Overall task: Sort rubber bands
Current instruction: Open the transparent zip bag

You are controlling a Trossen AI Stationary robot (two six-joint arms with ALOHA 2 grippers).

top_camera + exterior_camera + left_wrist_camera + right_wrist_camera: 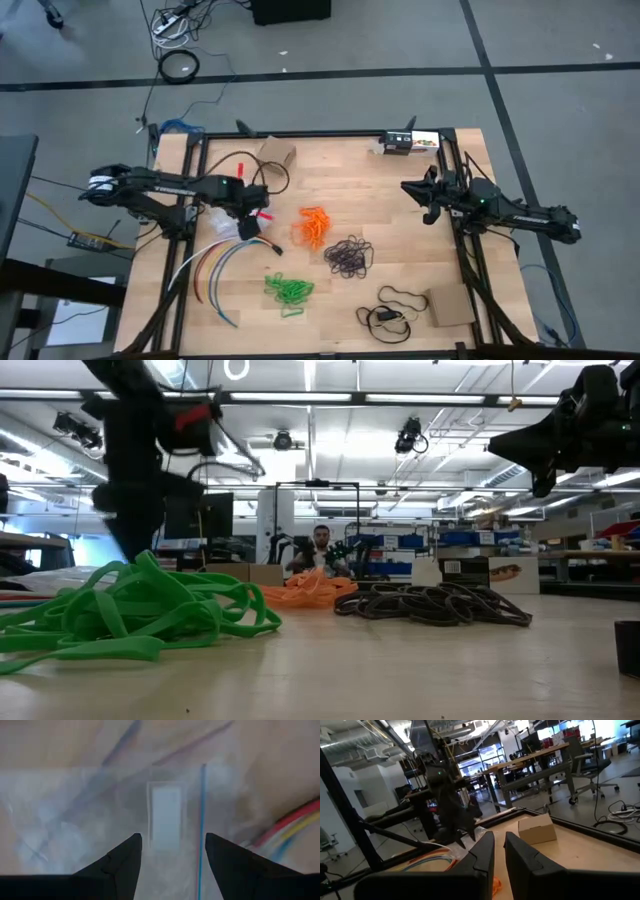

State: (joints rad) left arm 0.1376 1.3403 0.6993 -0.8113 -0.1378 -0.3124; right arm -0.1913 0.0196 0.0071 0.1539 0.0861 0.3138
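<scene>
The left gripper [252,222] hangs over the left part of the table, its fingers [120,865] spread apart and pointing straight down at a clear plastic bag [90,820] with a white label, which lies just under it; nothing is between the fingers. Beside the bag, a fan of long coloured cables [215,265] curves away toward the near edge. From this gripper the rubber bands lie toward the table's middle and the near edge, in three separate heaps: the orange heap [314,227] is nearest, just beyond the bag; the dark brown-black heap [348,256] sits next to it, farther toward the right arm; the bright green heap [289,290] lies nearer the front edge. I judge the left arm the closer one to the orange and green heaps, the right arm to the dark one. None has a clear long axis; each is a loose tangle of thin loops, the colours apparently already unmixed.

The right gripper [428,200] waits raised above the right side, fingers nearly together and empty, well apart from the heaps.
</scene>
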